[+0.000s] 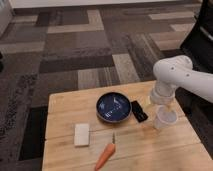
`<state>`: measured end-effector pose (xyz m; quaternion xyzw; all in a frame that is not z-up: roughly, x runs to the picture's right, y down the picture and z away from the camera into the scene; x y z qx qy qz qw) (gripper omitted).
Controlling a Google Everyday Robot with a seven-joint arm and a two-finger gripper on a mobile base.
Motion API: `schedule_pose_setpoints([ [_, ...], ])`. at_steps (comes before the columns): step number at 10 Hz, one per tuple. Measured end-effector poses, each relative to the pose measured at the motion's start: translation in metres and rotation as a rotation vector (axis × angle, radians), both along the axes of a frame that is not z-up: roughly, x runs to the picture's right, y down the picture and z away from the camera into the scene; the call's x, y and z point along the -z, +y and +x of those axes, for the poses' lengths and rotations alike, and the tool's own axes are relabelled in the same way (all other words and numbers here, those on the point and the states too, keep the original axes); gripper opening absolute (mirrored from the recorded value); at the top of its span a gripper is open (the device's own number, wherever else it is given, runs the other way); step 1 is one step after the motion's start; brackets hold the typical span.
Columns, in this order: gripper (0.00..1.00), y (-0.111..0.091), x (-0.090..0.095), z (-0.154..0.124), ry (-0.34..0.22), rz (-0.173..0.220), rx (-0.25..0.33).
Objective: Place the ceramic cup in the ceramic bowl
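The white ceramic cup (165,119) stands upright on the wooden table (65,106), near its right edge. The dark-blue ceramic bowl (114,108) sits in the middle of the table, left of the cup, with faint white marks inside. My white arm comes in from the right. Its gripper (162,106) hangs directly above the cup's rim, pointing down and very close to it. The cup rests on the table.
A small black rectangular object (139,111) lies between bowl and cup. A flat white block (81,134) lies at the front left and an orange carrot (105,156) at the front middle. Patterned carpet surrounds the table.
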<state>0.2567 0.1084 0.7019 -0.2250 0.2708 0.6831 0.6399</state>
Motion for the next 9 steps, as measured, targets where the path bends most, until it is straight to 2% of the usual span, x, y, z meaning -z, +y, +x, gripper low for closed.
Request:
schedule_pose_setpoints([
  [1,0.63,0.004,-0.004,0.001,0.006,0.000,0.003],
  [2,0.47,0.007,-0.006,0.002,0.014,0.001,0.015],
  [3,0.34,0.007,-0.007,0.002,0.017,0.001,0.022],
  [4,0.16,0.007,-0.007,0.001,0.021,0.006,0.025],
  [5,0.04,0.007,-0.006,0.002,0.027,0.007,0.025],
  [6,0.00,0.008,-0.003,0.006,0.048,0.000,0.018],
  [8,0.00,-0.001,0.017,0.032,0.151,0.011,-0.001],
  [9,0.00,-0.006,0.025,0.035,0.175,0.014,-0.004],
])
